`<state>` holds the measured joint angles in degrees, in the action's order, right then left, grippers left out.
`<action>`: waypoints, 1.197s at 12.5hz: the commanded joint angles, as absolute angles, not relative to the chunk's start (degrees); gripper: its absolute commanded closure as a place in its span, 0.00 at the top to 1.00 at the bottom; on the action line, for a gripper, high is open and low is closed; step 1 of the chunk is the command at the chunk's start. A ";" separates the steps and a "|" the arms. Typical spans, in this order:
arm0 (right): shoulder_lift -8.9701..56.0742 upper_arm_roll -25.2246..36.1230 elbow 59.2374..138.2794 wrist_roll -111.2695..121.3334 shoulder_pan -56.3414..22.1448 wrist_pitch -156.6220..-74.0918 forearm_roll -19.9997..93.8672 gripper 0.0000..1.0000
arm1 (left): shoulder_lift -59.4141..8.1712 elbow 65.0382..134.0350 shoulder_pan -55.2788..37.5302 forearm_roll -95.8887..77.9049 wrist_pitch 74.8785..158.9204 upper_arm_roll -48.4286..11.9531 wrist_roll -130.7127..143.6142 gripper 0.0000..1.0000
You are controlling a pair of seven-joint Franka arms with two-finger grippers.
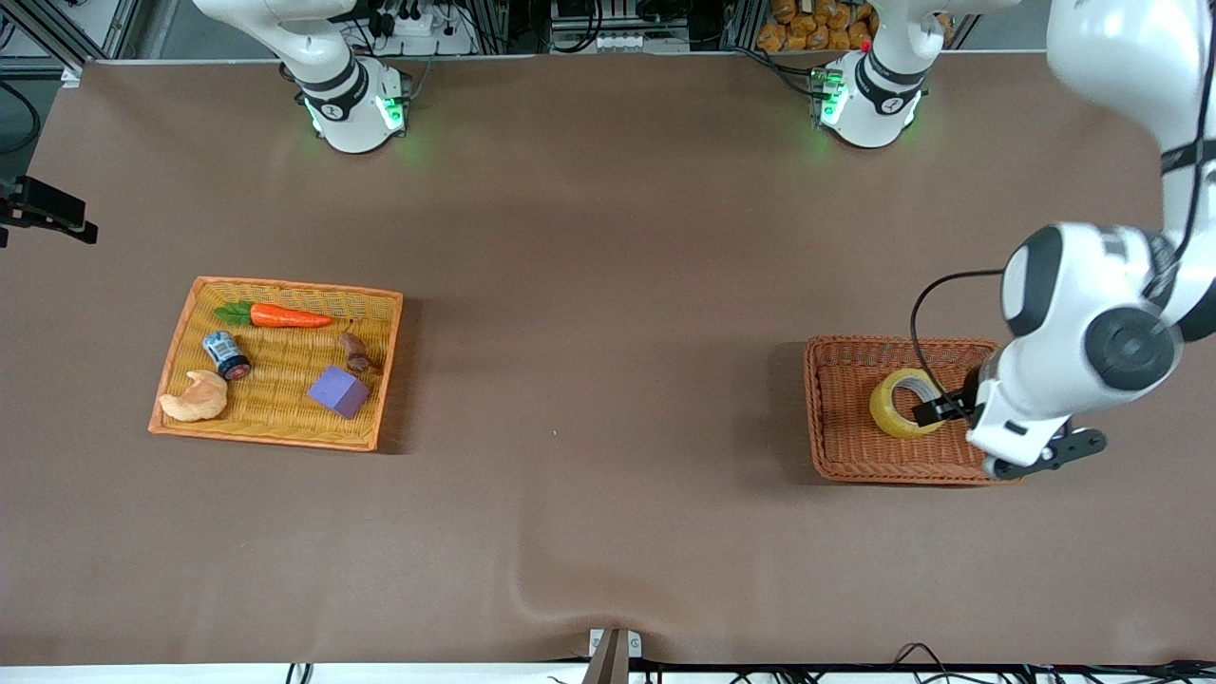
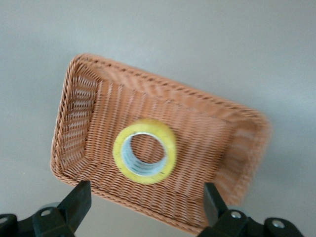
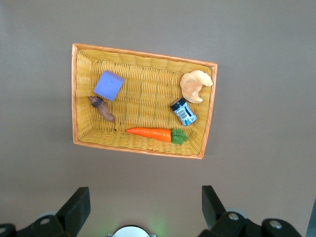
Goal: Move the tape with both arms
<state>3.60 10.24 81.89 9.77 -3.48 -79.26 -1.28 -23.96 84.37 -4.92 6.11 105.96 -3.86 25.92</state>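
Note:
The yellow tape (image 1: 887,410) lies flat in a brown wicker basket (image 1: 836,353) at the left arm's end of the table. My left gripper (image 1: 942,410) hovers over the basket's edge beside the tape, open and empty. In the left wrist view the tape (image 2: 171,150) sits in the middle of the basket (image 2: 79,113), and the left gripper (image 2: 145,197) is spread wide over the basket's rim. My right gripper (image 3: 145,200) is open and empty, high over the bare table near its own base; its fingers show at the left edge of the front view.
A yellow wicker tray (image 1: 285,285) at the right arm's end holds a carrot (image 1: 285,315), a blue-labelled can (image 1: 226,355), a croissant (image 1: 195,399), a purple cube (image 1: 338,390) and a small brown piece (image 1: 356,353). The tray (image 3: 143,55) also shows in the right wrist view.

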 commanded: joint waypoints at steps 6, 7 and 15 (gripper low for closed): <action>4.66 9.93 80.68 3.52 -3.43 -81.21 0.79 1.00 | -8.11 86.92 -4.13 2.29 97.40 -4.57 2.06 1.00; 4.66 9.84 80.68 3.60 -3.60 -80.95 0.70 1.00 | -6.26 86.92 -4.13 1.85 95.73 -4.57 0.28 1.00; 4.66 9.84 80.68 3.52 -3.34 -81.04 0.79 1.00 | -0.88 87.37 -3.96 -3.17 90.62 -3.96 0.17 1.00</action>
<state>4.09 10.03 81.88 4.61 -3.59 -81.33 -0.21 -2.64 86.33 -4.52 -2.01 91.74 -4.16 1.27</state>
